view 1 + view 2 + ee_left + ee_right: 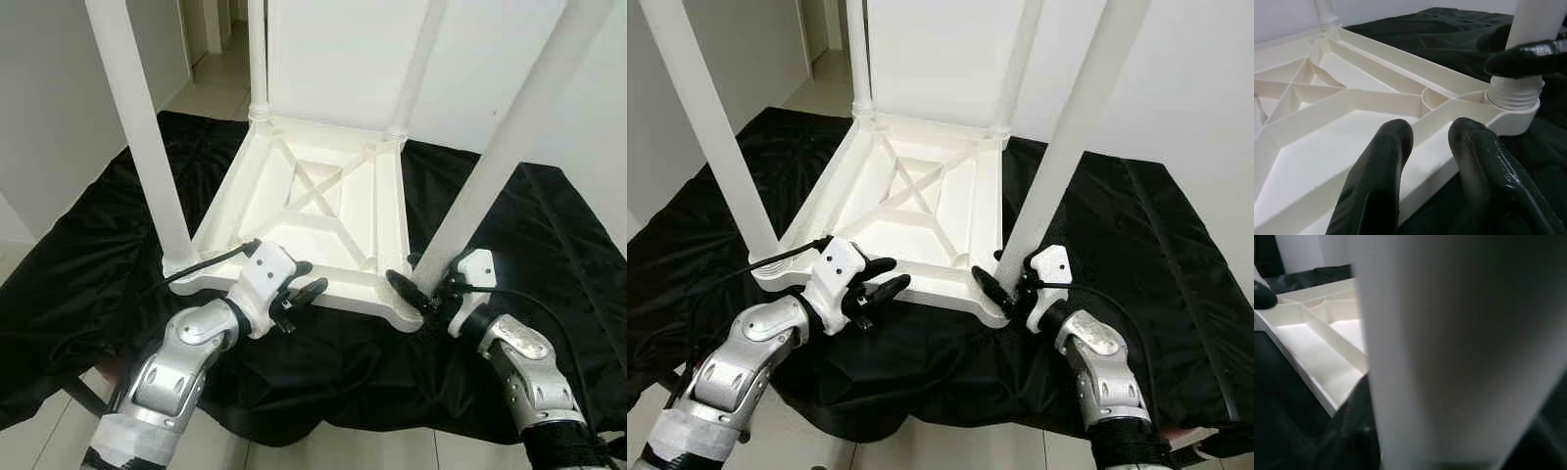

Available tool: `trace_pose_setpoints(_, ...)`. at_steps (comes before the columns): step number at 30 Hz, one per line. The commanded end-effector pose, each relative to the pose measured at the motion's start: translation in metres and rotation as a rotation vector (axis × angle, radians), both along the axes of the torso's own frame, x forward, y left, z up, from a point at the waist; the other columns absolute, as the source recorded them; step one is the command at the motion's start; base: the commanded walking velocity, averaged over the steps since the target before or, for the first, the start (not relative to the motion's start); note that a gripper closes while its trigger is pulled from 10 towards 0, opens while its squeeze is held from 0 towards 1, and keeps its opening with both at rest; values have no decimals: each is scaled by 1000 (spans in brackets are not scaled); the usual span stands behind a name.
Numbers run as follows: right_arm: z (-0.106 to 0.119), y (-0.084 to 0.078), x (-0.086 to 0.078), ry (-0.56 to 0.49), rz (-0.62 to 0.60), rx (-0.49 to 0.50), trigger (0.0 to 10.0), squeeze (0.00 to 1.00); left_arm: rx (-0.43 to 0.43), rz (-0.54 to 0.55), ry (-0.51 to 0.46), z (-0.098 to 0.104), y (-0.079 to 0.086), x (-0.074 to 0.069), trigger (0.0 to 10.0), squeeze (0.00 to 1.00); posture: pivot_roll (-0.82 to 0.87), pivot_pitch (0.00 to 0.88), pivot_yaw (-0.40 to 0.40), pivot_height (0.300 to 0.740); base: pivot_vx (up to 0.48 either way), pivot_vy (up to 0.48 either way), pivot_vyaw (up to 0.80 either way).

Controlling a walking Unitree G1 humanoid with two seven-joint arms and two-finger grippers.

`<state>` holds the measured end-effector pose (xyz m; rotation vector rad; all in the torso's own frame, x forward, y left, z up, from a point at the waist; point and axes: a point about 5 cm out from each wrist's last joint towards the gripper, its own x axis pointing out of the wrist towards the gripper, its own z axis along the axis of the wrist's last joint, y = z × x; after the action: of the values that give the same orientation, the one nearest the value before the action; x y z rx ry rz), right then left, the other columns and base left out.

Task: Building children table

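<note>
Nearest you, the left gripper (302,285) hovered with fingers (1378,186) narrowly parted at the near rim of the upturned white table (323,206). Your right gripper (419,294) clasped the near-right leg (490,186) at its base. The table lay on a black cloth (98,255) over a work table above pale tiled floor (333,448), between white walls (59,88).

Pale tile floor (323,450), big black cloth (88,264) spread over a work table, pretty wrinkled. White kids table (323,211) sits upside down right on cloth, legs pointing up.
</note>
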<state>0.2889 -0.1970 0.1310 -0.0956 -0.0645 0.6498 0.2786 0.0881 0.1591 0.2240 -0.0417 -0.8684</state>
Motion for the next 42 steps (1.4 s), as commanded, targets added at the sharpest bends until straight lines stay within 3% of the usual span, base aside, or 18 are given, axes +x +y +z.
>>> trace_pose_setpoints(1, -7, -3, -3, 28, 13, -1, 0, 0, 7, 13, -18, 1, -1, 4, 10000, 0, 63, 0, -73, 740, 0, 0, 0)
trace_pose_setpoints(4, -8, -4, -4, 29, 11, -1, 0, 0, 8, 21, -22, 1, -1, 5, 10000, 0, 65, 0, -78, 740, 0, 0, 0)
trace_pose_setpoints(5, -9, -6, -4, 30, -6, -7, 4275, 0, 3, 26, -23, 2, 0, 6, 10000, 0, 65, 0, -78, 740, 0, 0, 0)
trace_pose_setpoints(6, -10, -7, -5, 32, -30, 7, 10000, 0, -3, 33, -25, 3, 0, 7, 10000, 0, 64, 0, -81, 740, 0, 0, 0)
trace_pose_setpoints(12, -10, -4, -4, 12, -139, 27, 10000, 0, -7, 51, -33, 5, 1, 9, 10000, 0, 53, 0, -64, 740, 0, 0, 0)
trace_pose_setpoints(16, -9, -2, -3, -14, -282, 8, 10000, 0, 3, 102, -46, 7, 11, 14, 10000, 0, 44, 0, -62, 740, 0, 0, 0)
trace_pose_setpoints(18, -9, -2, -3, -14, -282, 8, 10000, 0, 3, 102, -46, 7, 11, 14, 10000, 0, 44, 0, -62, 740, 0, 0, 0)
trace_pose_setpoints(19, -4, -3, -5, -49, -412, 30, 10000, 0, -4, 157, -54, 10, 20, 17, 10000, 0, 41, 0, -70, 740, 0, 0, 0)
trace_pose_setpoints(21, -3, -5, -7, -58, -485, 34, 10000, 0, 1, 189, -57, 11, 25, 19, 10000, 0, 29, 0, -63, 740, 0, 0, 0)
trace_pose_setpoints(28, 7, -3, -8, -110, -645, 77, 10000, 0, -7, 251, -78, 17, 34, 25, 10000, 0, 24, 0, -62, 740, 0, 0, 0)
trace_pose_setpoints(32, 3, 4, -6, -98, -758, 125, 10000, 0, -26, 283, -79, 19, 37, 29, 10000, 0, 26, 0, -62, 740, 0, 0, 0)
trace_pose_setpoints(34, 3, 4, -6, -98, -758, 125, 10000, 0, -26, 283, -79, 19, 37, 29, 10000, 0, 26, 0, -62, 740, 0, 0, 0)
trace_pose_setpoints(35, -3, 8, -8, -60, -811, 123, 10000, 0, -30, 292, -80, 20, 35, 30, 10000, 0, 29, 0, -69, 740, 0, 0, 0)
trace_pose_setpoints(38, -10, 13, -10, -12, -818, 165, 10000, 0, -61, 289, -62, 17, 32, 29, 10000, 0, 29, 0, -69, 740, 0, 0, 0)
trace_pose_setpoints(39, -10, 15, -12, -7, -788, 154, 10000, 188, -42, 284, -62, 14, 32, 27, 10000, 0, 30, 0, -70, 740, 0, 0, 0)
trace_pose_setpoints(40, -10, 15, -12, -7, -788, 154, 10000, 188, -42, 284, -62, 14, 32, 27, 10000, 0, 30, 0, -70, 740, 0, 0, 0)
trace_pose_setpoints(41, -10, 15, -14, -10, -768, 159, 10000, 1000, -28, 280, -59, 12, 31, 26, 10000, 0, 30, 0, -70, 740, 0, 0, 0)
trace_pose_setpoints(42, -9, 15, -15, -14, -748, 151, 10000, 1000, -26, 272, -53, 11, 30, 24, 10000, 0, 34, 0, -68, 740, 0, 0, 0)
